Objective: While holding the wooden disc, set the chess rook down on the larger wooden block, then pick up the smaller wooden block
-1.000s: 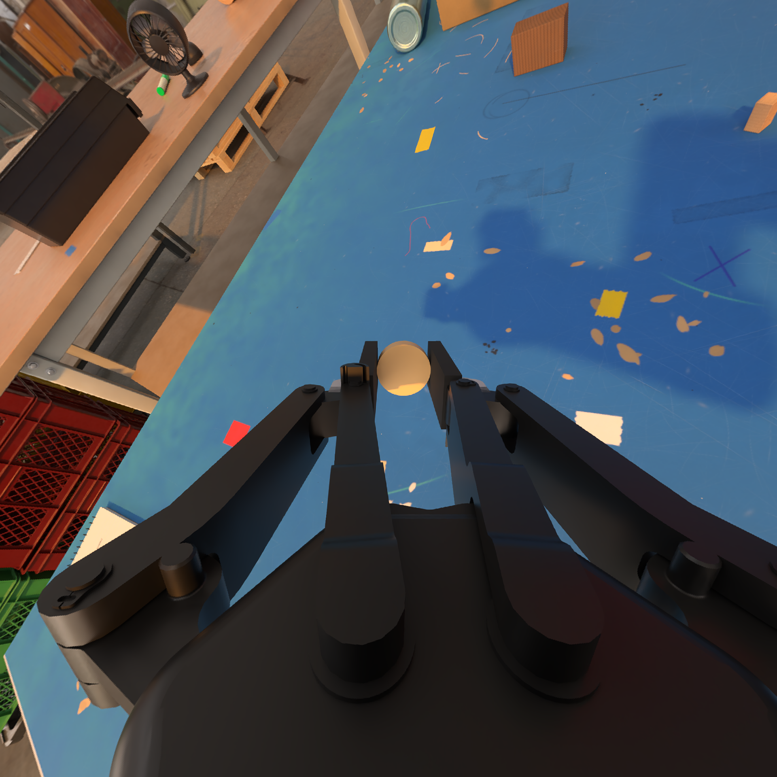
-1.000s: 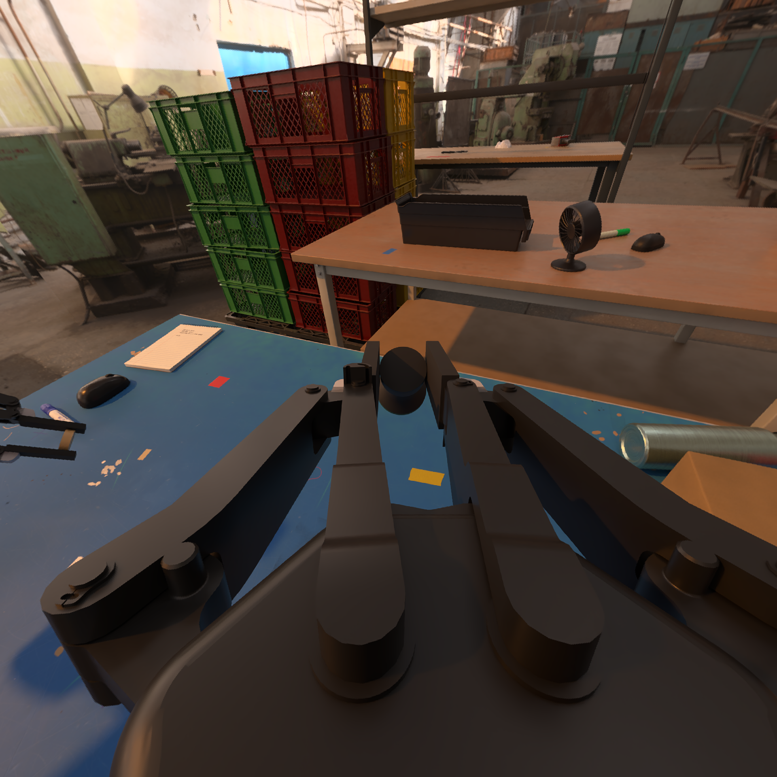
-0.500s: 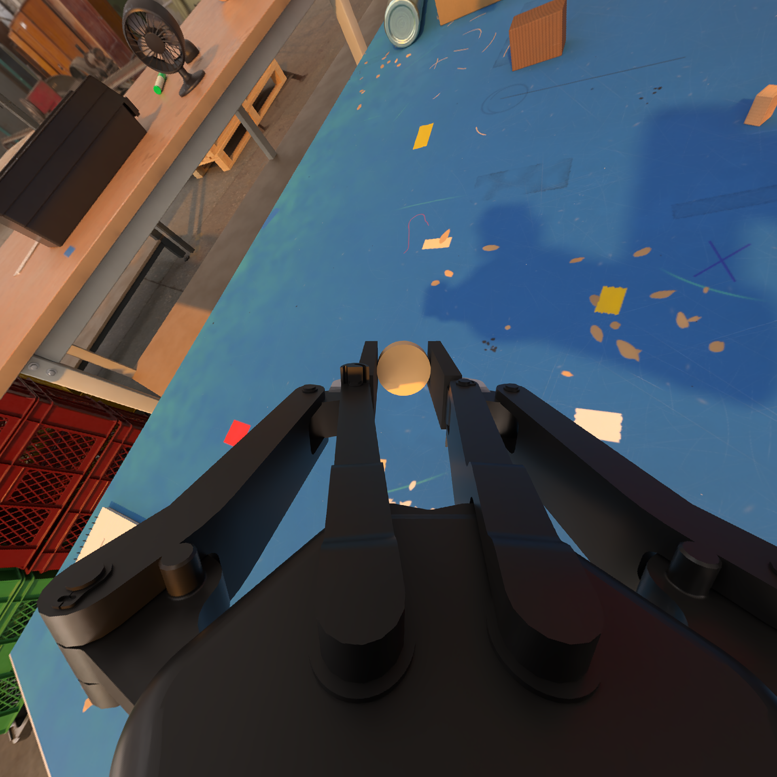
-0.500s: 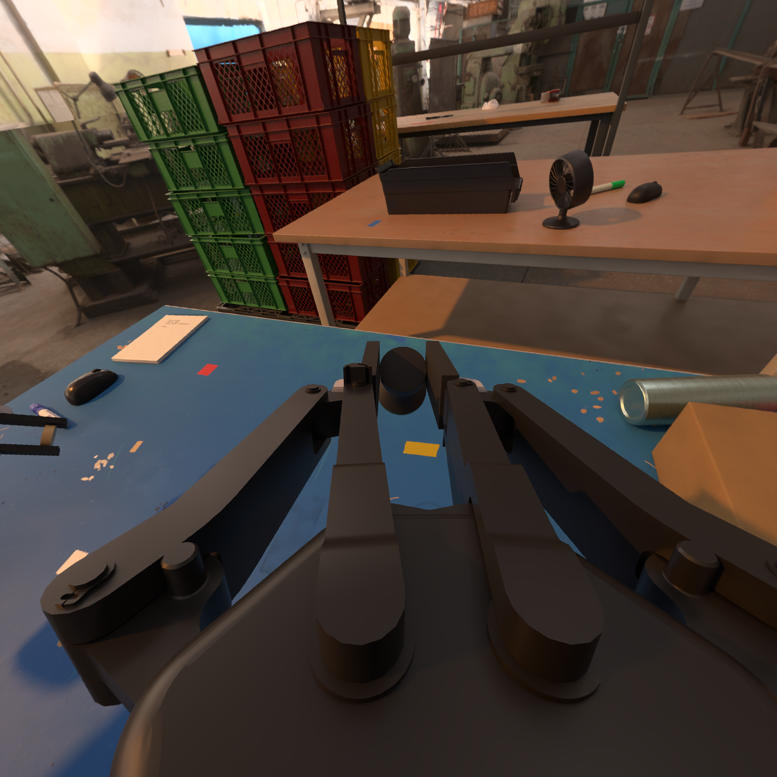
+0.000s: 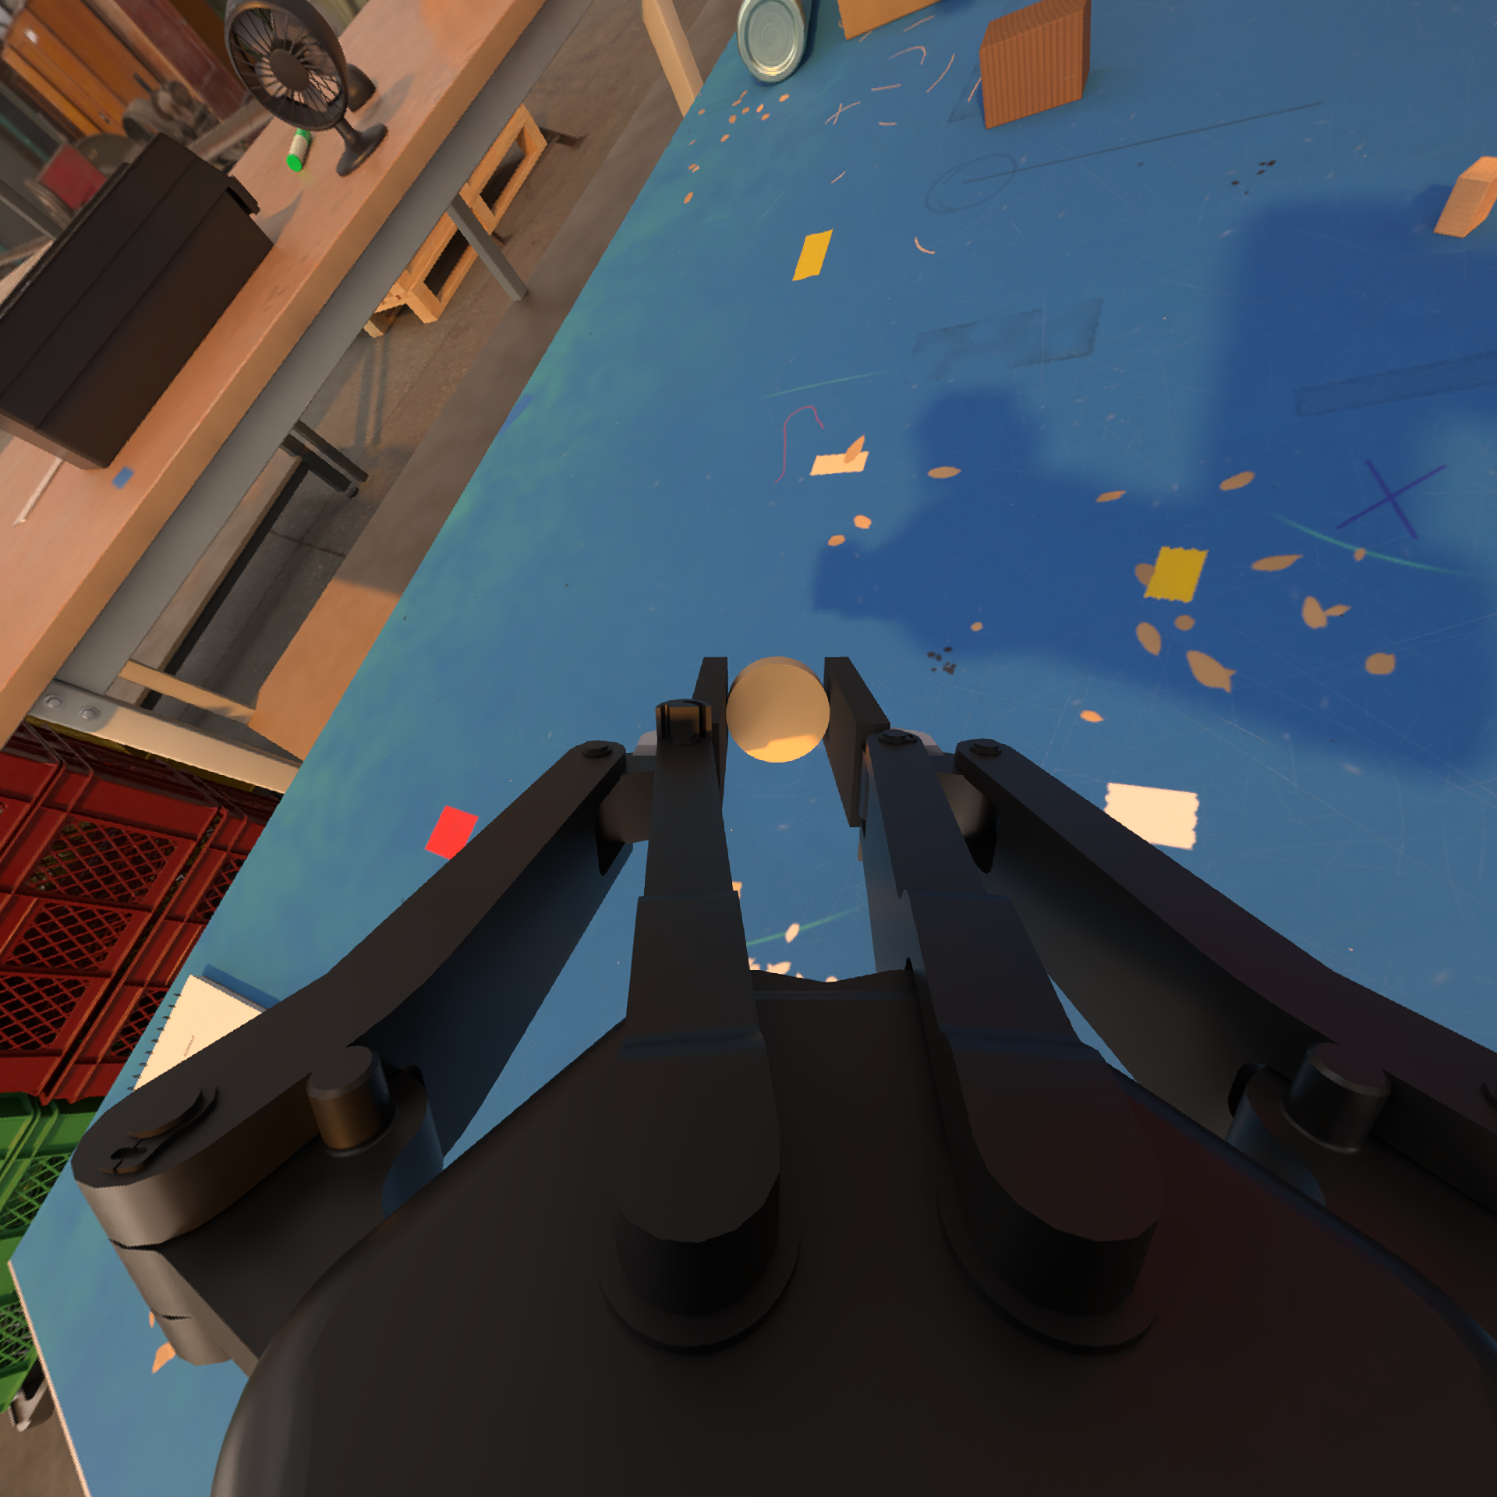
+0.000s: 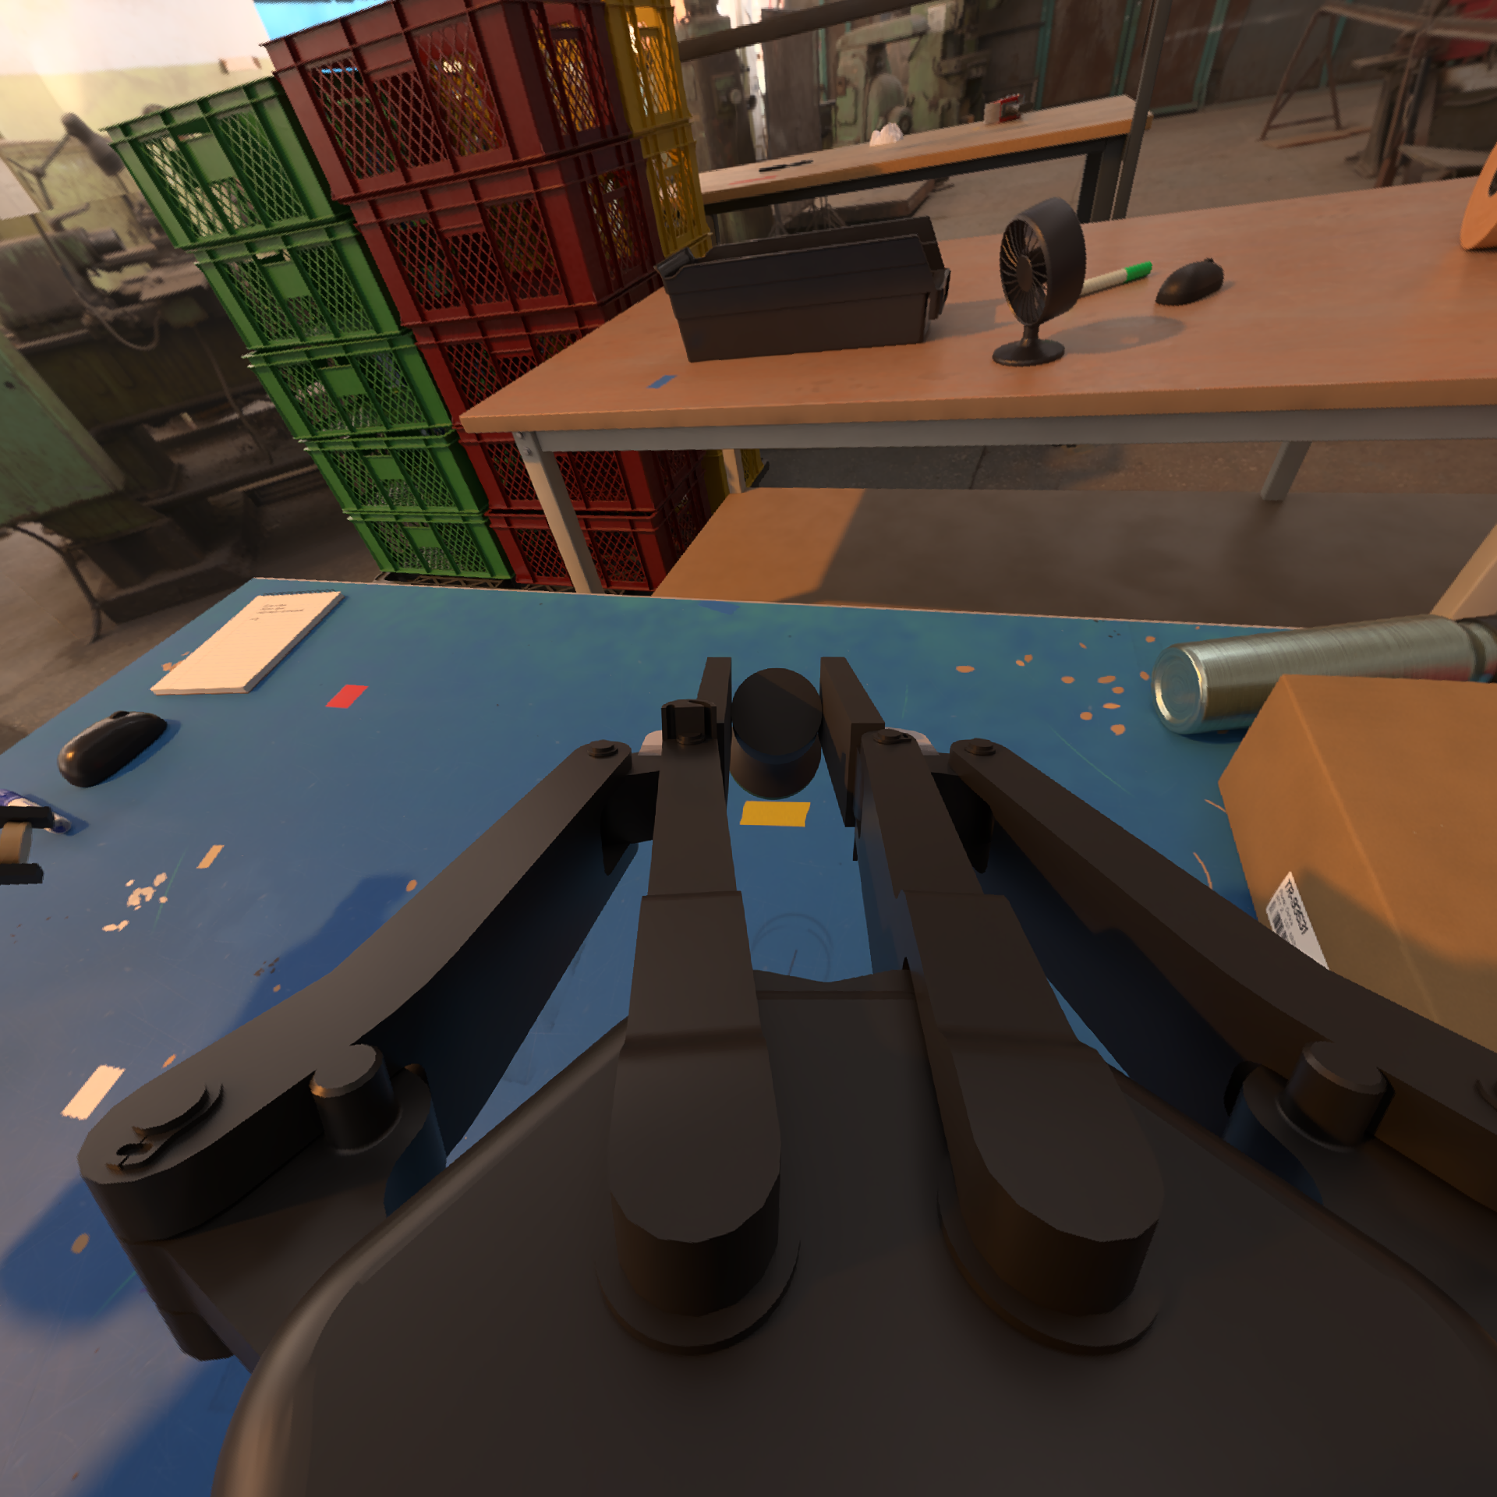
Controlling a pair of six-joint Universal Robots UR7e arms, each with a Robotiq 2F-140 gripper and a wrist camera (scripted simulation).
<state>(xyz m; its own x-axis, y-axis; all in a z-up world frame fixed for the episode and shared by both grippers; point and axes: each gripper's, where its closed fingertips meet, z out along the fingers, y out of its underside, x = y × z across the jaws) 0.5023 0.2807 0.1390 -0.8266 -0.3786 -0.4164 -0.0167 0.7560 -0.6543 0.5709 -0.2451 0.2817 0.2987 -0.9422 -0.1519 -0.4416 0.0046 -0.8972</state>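
Note:
My left gripper point(image 5: 776, 680) is shut on the pale round wooden disc point(image 5: 776, 717) and holds it above the blue table point(image 5: 648, 502). The larger wooden block point(image 5: 1033, 61) stands far ahead near the table's far end. The smaller wooden block point(image 5: 1468, 198) lies at the right edge of the left wrist view. My right gripper point(image 6: 776, 688) is shut on the black chess rook point(image 6: 776, 733) and holds it above the table point(image 6: 486, 729). Neither wooden block shows in the right wrist view.
A metal can point(image 5: 774, 36) lies left of the larger block. In the right wrist view a cardboard box point(image 6: 1377, 826) is close on the right with a metal cylinder point(image 6: 1312, 672) behind it. A notepad point(image 6: 247, 640) and a computer mouse point(image 6: 109, 745) lie far left. Stacked crates point(image 6: 486, 243) stand beyond the table.
The right gripper has tipped downward and come closer to the table and the cardboard box, still holding the rook. The left gripper has drifted only slightly, still holding the disc.

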